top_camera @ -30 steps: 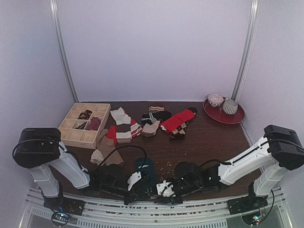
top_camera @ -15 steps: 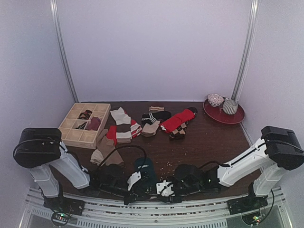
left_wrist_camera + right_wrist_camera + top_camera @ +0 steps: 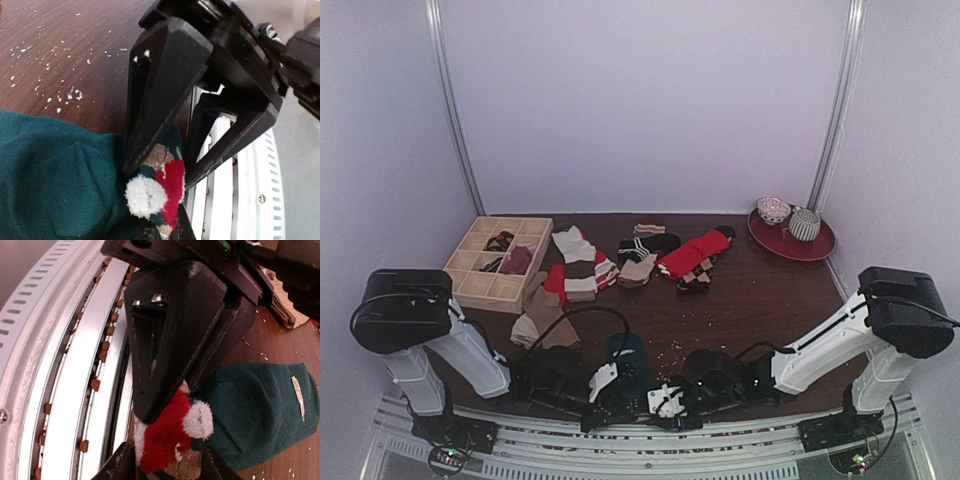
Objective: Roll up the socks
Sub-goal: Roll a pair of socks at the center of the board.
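Note:
A dark teal sock point(image 3: 625, 355) lies at the table's near edge between both arms. Its near end carries a fuzzy red and white patch point(image 3: 167, 182), which also shows in the right wrist view point(image 3: 167, 440). My left gripper point(image 3: 610, 385) is shut on that end, its tips at the bottom of its wrist view point(image 3: 165, 229). My right gripper point(image 3: 660, 398) faces it and holds the same end from the other side point(image 3: 165, 465). Its fingers point(image 3: 160, 90) straddle the patch. The black argyle socks point(image 3: 695, 275) lie far back.
A wooden compartment box point(image 3: 495, 262) holding socks stands back left. Loose socks point(image 3: 585, 262) and a red sock point(image 3: 692, 252) are spread mid-table, with tan socks point(image 3: 542, 318) nearer. A red plate point(image 3: 815, 248) with cups is back right. A metal rail point(image 3: 650, 440) runs along the front.
My right gripper has slid a little to the left, closer to the left gripper and the sock's end. The left arm and the sock have barely moved.

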Controlling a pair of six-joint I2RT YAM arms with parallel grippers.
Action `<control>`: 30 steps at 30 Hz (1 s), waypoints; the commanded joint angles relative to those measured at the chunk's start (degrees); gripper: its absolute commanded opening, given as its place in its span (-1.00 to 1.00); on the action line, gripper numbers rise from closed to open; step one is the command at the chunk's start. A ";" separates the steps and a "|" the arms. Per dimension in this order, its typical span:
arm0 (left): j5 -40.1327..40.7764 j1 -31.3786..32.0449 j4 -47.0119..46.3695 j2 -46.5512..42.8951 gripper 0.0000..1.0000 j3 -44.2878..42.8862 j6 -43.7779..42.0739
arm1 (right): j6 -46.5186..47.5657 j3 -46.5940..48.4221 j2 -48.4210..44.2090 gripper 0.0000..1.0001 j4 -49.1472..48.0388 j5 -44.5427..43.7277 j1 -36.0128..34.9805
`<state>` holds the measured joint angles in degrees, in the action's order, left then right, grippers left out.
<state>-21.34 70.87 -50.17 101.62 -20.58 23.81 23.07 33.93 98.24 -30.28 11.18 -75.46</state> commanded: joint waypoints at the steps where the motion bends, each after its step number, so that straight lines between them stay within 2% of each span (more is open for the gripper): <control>1: -1.51 0.50 10.83 2.94 -1.00 1.49 0.08 | -1.25 1.80 4.15 -0.27 1.48 0.10 0.14; 5: -1.41 0.50 12.08 3.23 -1.00 0.62 -0.53 | -4.80 2.19 4.53 -0.58 2.08 -0.11 0.15; 8: 1.65 0.50 13.05 0.98 -0.94 0.76 -0.74 | -9.59 4.76 5.11 -0.69 7.89 1.64 0.68; 10: 4.88 0.49 14.51 -3.95 -0.48 1.42 -1.50 | -13.89 4.77 5.44 -0.71 9.76 4.67 1.53; 12: 9.21 0.50 18.00 -9.79 -0.23 1.50 -3.05 | -18.24 4.36 5.64 -0.72 10.47 9.87 3.23; 13: 11.32 0.50 19.75 -13.15 -0.05 1.57 -4.12 | -20.61 4.08 5.94 -0.72 10.61 12.79 4.30; 16: 16.91 0.49 22.40 -22.31 0.20 2.04 -8.64 | -27.39 4.76 8.54 -0.72 11.54 21.32 8.33; 19: 18.22 0.52 19.35 -27.73 0.27 3.62 -13.81 | -31.51 7.38 11.91 -0.72 14.15 28.18 11.01; 22: 16.78 0.50 14.48 -27.94 0.29 4.24 -18.28 | -34.10 10.74 14.83 -0.71 18.36 33.36 12.62; 26: 11.80 0.50 11.05 -20.97 0.27 2.69 -21.15 | -36.19 14.06 17.85 -0.70 23.67 38.46 15.27; 30: 9.33 0.50 9.50 -13.60 0.24 1.07 -21.27 | -33.48 16.40 18.26 -0.69 29.36 38.90 16.58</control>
<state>-8.69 71.46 -36.58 83.05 -17.67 5.65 -10.46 50.78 112.86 -17.74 50.68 -60.01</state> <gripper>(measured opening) 0.627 0.152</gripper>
